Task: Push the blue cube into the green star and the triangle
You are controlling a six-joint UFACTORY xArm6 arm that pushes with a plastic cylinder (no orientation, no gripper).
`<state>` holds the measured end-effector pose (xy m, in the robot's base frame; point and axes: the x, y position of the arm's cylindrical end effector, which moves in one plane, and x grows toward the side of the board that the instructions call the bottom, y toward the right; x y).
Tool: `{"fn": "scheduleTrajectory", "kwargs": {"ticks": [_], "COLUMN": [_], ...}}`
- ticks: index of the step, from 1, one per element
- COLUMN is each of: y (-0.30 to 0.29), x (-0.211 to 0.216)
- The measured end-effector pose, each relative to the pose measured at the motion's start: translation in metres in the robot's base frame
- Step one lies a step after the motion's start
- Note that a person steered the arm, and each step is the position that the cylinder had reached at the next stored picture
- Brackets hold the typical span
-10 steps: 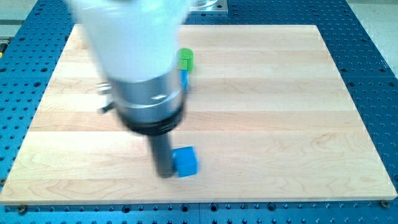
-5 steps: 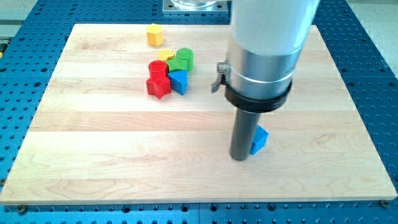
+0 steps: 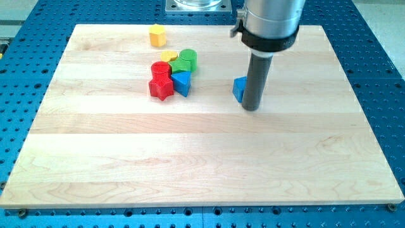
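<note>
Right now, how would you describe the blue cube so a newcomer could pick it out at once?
Start at the wooden board and find the dark rod coming down near the view's top right. My tip sits against the blue cube, which is on the rod's left side. It stands alone, apart from the cluster further left, where the blue triangle touches red and green blocks.

Single camera, raised and angled down, facing the whole wooden board (image 3: 202, 164), moderately close
</note>
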<state>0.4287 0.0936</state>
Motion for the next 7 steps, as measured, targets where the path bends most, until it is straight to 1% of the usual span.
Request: {"fn": "scheduleTrajectory", "kwargs": {"ticks": [1, 2, 3, 5, 7], "y": [0.001, 0.039, 0.060, -0.005, -0.046], "x": [-0.028, -0.025, -0.048, -0.048, -0.048]}}
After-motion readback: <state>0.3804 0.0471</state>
